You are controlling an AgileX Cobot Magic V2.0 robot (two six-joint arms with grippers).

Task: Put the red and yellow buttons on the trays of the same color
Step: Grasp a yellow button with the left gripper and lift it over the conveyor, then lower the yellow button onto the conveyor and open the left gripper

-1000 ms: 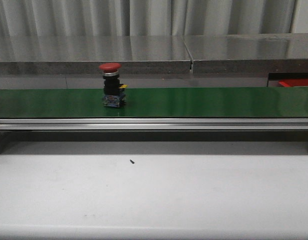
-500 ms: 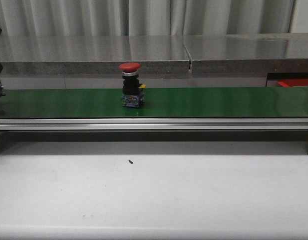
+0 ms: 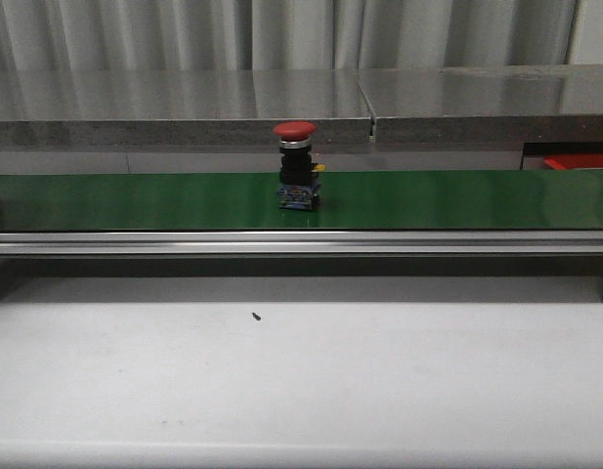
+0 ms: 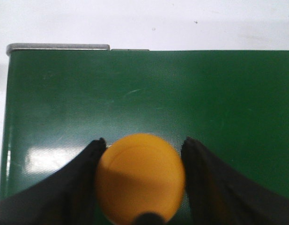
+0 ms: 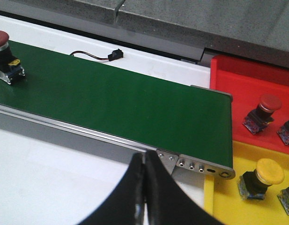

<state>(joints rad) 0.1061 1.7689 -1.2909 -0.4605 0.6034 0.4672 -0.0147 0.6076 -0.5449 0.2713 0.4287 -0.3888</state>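
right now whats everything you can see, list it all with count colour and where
conveyor belt: one, green, across the table
red button: one, upright on the belt, mid-span
yellow button: one, between the left claw's fingers above the belt
red tray: one, past the belt's end, holding a red button and part of another item
yellow tray: one, beside the red tray, holding a yellow button and part of another item
cable with plug: one, dark, behind the belt
left claw: around the yellow button
right claw: shut, empty

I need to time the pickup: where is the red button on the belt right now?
In the front view the red button stands upright on the green belt, about mid-length, slightly left of centre; the right wrist view shows it far from the red tray.
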